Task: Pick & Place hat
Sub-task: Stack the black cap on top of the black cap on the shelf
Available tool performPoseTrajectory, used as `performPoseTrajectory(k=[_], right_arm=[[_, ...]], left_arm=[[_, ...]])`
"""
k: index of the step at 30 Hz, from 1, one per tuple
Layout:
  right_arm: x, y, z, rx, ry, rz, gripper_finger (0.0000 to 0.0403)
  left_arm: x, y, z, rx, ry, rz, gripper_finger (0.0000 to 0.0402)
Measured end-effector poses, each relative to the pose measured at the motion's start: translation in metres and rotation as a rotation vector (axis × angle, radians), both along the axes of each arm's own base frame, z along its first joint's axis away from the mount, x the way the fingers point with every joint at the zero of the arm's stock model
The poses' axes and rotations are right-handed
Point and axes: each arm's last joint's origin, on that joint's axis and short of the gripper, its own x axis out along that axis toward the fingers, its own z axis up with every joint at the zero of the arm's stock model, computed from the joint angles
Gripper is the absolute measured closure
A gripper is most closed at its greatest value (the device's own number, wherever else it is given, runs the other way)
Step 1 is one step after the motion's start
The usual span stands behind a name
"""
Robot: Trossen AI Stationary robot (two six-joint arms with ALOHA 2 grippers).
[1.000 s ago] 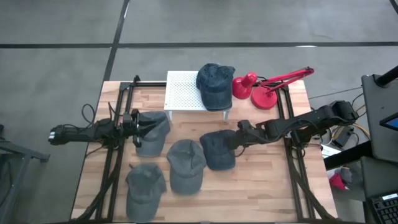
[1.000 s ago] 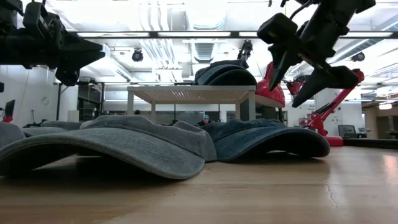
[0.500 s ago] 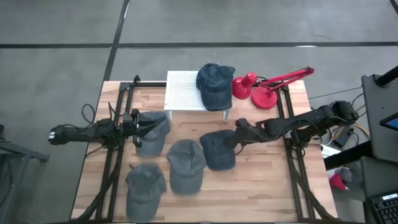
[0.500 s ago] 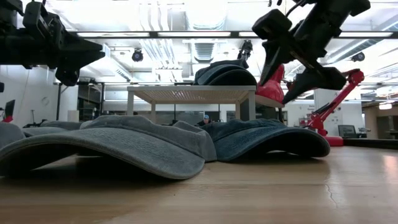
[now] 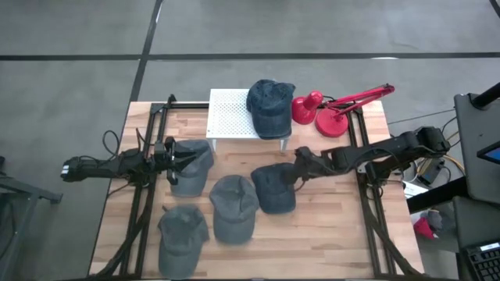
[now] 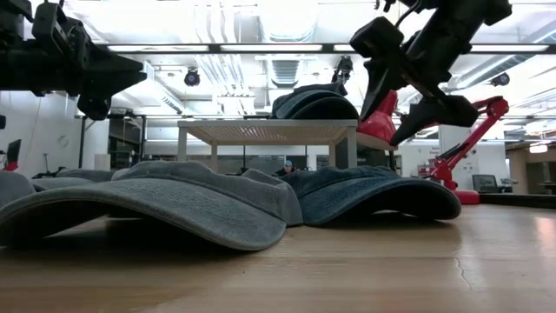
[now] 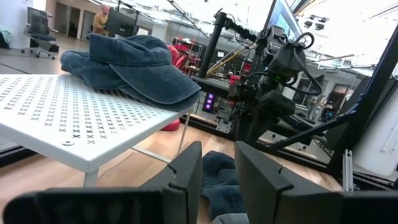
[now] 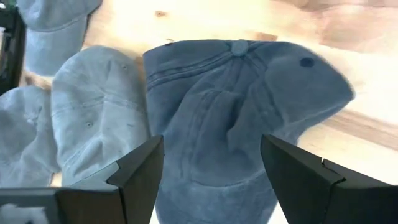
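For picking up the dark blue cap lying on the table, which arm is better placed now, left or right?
Likely the right. The right gripper hangs open directly above the dark blue cap, which fills its wrist view. The left gripper waits over a grey cap farther away.

A light wooden table (image 5: 328, 226) is carrying everything here. Four caps are lying directly on its planks: a dark blue cap (image 5: 273, 188) near the middle, a grey cap (image 5: 233, 206) touching it on one side, another grey cap (image 5: 182, 232) sitting near the front left corner, and a fourth grey cap (image 5: 192, 165) lying toward the left side. A small white perforated stand (image 5: 230, 115) is standing at the back edge, bearing a further dark blue cap (image 5: 269, 105) on its right end. A red desk lamp (image 5: 334, 109) is resting just beside the stand, at the back right.
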Motion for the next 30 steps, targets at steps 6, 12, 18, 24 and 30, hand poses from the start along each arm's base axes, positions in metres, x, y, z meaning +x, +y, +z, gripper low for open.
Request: performPoseTrajectory(k=[6,12,18,24,30], right_arm=[[0.009,-0.007,-0.017,0.052,0.073,0.031,0.0138],[0.022,-0.014,-0.048,0.085,0.199,0.012,0.0138],[0.043,-0.016,-0.072,0.155,0.283,0.039,0.0141],[0.062,-0.013,-0.078,0.195,0.316,0.058,0.0188],[0.067,-0.014,-0.069,0.14,0.378,0.055,0.027]], left_arm=[[0.0,0.0,0.0,0.0,0.0,0.001,0.0303],[0.0,0.0,-0.001,0.001,0.012,0.001,0.0303],[0.001,0.0,-0.002,0.001,0.027,0.0,0.0303],[0.001,0.0,-0.003,0.001,0.038,-0.001,0.0303],[0.001,0.0,-0.003,0.001,0.039,-0.001,0.0303]])
